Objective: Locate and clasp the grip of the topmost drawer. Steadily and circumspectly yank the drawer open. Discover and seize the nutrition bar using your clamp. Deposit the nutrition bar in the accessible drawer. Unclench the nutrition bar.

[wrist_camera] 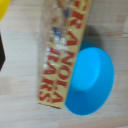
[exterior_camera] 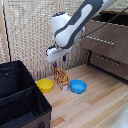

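Note:
The nutrition bar (exterior_camera: 61, 78) is an orange-yellow packet with red-brown print, upright on the wooden floor between two bowls. In the wrist view the nutrition bar (wrist_camera: 62, 55) shows red "GRANOLA BARS" lettering and overlaps the blue bowl's rim. My clamp (exterior_camera: 55, 62) hangs just above the packet's top edge. Its short fingers are wide open, but too blurred to show any contact. The topmost drawer (exterior_camera: 104, 39) of the dark dresser, with its silver handle (exterior_camera: 98, 39), stands pulled out at the exterior view's right, a dark opening above its front.
A yellow bowl (exterior_camera: 45, 85) lies on the exterior view's left of the bar and a blue bowl (exterior_camera: 78, 86) (wrist_camera: 92, 82) on its right. A black box (exterior_camera: 20, 97) fills the lower left. The lower drawer (exterior_camera: 111, 63) is closed. A woven screen stands behind.

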You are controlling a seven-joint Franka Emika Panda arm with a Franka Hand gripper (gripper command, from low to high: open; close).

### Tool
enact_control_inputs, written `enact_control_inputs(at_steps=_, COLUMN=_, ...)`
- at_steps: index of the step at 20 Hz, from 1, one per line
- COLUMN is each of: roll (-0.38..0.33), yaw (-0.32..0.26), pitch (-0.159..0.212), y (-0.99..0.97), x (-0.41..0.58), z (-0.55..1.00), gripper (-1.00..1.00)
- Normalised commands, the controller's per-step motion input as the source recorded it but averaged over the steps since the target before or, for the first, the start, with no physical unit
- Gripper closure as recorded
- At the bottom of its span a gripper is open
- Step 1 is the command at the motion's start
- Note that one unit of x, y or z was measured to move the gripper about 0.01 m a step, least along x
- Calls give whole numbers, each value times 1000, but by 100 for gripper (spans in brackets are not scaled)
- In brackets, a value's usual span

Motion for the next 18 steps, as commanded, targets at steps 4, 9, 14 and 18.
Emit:
enact_control_inputs(at_steps=4, roll=116, yaw=-272, pitch=53, y=34, x=266, z=406, gripper=-100)
enact_control_inputs(at_steps=9, roll=53, yaw=-292, pitch=5, y=47, x=145, z=507, gripper=-100)
enact_control_inputs(at_steps=14, roll=70, yaw=-231, pitch=47, y=50, x=363, z=210, gripper=-100)
enact_control_inputs(at_steps=18, roll=14, yaw=-90, pitch=128, y=-106, x=535, z=-89, gripper=-100)
